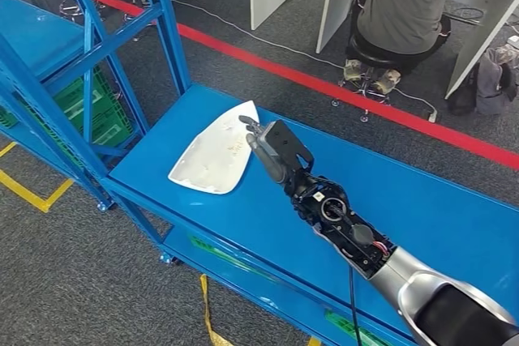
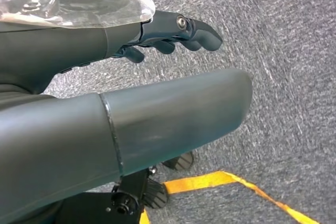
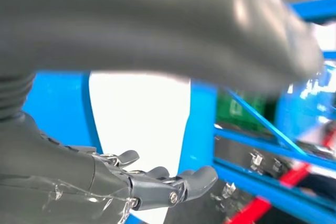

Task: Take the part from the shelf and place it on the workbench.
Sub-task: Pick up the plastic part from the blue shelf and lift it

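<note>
Head view, left to right. A blue shelf frame stands to the left of the right hand, with green crates visible behind its bars. The white part, flat and roughly triangular with rounded corners, lies on the blue workbench, just left of the right hand. The hand's fingers are extended and apart, reaching over the part's near edge; whether the fingertips touch the part cannot be told. Nothing is grasped: the hand is released. The silver right arm enters from the lower right. Beyond the hand, a red floor line crosses the grey carpet, and past it a seated person is at a white desk.

Left wrist view. The left hand hangs over grey carpet with a yellow floor line nearby; its fingers are stretched out and hold nothing.

Right wrist view. The dark fingers of the right hand extend above the white part, which rests on the blue surface.
</note>
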You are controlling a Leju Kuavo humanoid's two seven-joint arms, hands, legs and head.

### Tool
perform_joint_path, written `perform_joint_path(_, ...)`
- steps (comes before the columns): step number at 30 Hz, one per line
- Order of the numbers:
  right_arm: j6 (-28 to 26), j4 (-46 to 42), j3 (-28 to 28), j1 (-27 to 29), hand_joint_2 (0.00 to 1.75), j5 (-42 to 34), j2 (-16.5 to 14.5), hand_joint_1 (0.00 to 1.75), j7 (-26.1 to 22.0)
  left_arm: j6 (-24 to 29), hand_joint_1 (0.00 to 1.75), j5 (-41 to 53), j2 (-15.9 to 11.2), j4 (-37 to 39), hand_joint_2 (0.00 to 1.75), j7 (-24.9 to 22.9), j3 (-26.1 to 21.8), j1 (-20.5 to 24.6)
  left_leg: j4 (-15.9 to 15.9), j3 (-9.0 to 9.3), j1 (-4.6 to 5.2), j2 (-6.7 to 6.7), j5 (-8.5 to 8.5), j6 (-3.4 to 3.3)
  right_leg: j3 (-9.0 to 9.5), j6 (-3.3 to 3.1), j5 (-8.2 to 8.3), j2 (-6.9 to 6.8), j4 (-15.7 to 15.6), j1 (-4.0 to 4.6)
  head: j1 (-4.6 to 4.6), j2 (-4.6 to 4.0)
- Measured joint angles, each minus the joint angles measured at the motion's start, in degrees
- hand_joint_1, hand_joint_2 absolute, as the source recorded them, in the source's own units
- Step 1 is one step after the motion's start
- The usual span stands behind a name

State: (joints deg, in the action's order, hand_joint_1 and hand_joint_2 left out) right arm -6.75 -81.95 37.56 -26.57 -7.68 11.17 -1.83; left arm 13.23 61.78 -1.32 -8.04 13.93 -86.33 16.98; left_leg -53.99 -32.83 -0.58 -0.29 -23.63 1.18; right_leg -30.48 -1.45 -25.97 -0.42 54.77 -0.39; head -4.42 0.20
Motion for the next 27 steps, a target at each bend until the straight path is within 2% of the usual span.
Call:
perform_joint_path(1, -0.02, -0.08, 0.1, 0.01, 1.75, 0.82, 0.02, 0.0, 1.19, -0.1, 0.0, -0.18, -0.04, 0.0, 0.0, 0.03, -0.07, -0.07, -0.01, 0.05, 0.08, -0.03, -0.04, -0.11, 0.1, -0.41, 0.13, 0.01, -0.1, -0.02, -0.03, 0.0)
perform_joint_path(4, 0.04, -0.98, 0.58, 0.0, 1.75, 5.55, 0.49, 0.0, 5.8, -0.43, 0.0, -0.78, -0.23, 0.0, 0.0, 0.26, -0.38, -0.3, -0.05, 0.06, 0.25, -0.07, -0.16, -0.56, 0.37, -0.07, 0.33, 0.01, -0.47, -0.11, -0.08, -0.01)
perform_joint_path(6, 0.74, -1.95, 0.93, -0.02, 1.75, 9.4, 1.51, 0.0, 8.96, -0.6, 0.0, -1.16, -0.42, 0.0, 0.0, 0.42, -0.56, -0.58, -0.07, 0.05, 0.31, -0.07, -0.22, -0.79, 0.49, 0.4, 0.43, 0.01, -0.71, -0.16, -0.08, 0.0)
perform_joint_path(10, 3.99, -3.9, 1.31, -0.06, 1.75, 12.93, 4.03, 0.0, 14.41, -0.9, 0.0, -1.95, -0.78, 0.0, 0.0, 0.64, -0.67, -0.97, -0.13, 0.05, 0.39, -0.06, -0.32, -1.0, 0.64, 1.78, 0.5, 0.01, -1.0, -0.28, -0.07, 0.0)
perform_joint_path(13, 6.29, -5.51, 1.67, -0.12, 1.75, 14.4, 6.27, 0.0, 18.15, -1.29, 0.0, -2.34, -0.99, 0.0, 0.0, 0.81, -0.7, -1.07, -0.15, 0.06, 0.42, -0.06, -0.35, -1.05, 0.64, 2.34, 0.45, 0.01, -1.04, -0.36, -0.05, 0.0)
perform_joint_path(18, 8.52, -8.27, 2.29, -0.19, 1.75, 16.21, 10.01, 0.0, 22.52, -1.88, 0.0, -2.21, -1.48, 0.0, 0.0, 0.85, -0.73, -1.12, -0.12, 0.09, 0.39, -0.06, -0.35, -1.05, 0.63, 2.45, 0.43, 0.03, -1.03, -0.24, -0.04, 0.0)
perform_joint_path(27, 10.66, -12.16, 3.5, -0.4, 1.75, 18.21, 14.48, 0.0, 25.68, -1.93, 0.0, -2.8, -1.74, 0.0, 0.0, 0.86, -0.8, -1.16, -0.03, 0.14, 0.17, -0.05, -0.33, -1.01, 0.63, 2.42, 0.41, 0.06, -1.0, -0.09, -0.04, 0.0)
